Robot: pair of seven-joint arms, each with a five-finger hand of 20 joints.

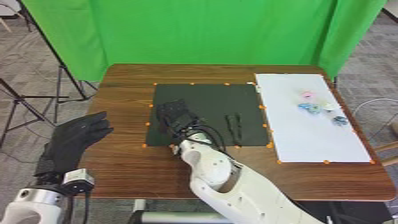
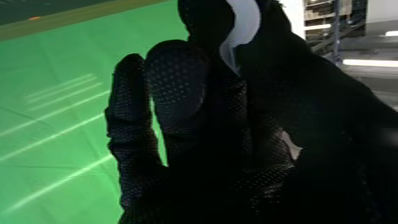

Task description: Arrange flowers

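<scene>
Pink, blue and pale flowers [image 1: 308,107] lie grouped on the white sheet [image 1: 311,140] — presumably staged there to reserve the black mat [image 1: 209,92] for arrangement. Over that mat, the right hand [image 1: 180,118] holds its visible fingers curled closed; whether it pinches anything cannot be determined. Left of the mat, the left hand [image 1: 73,139] has relaxed fingers — likely on standby.
</scene>
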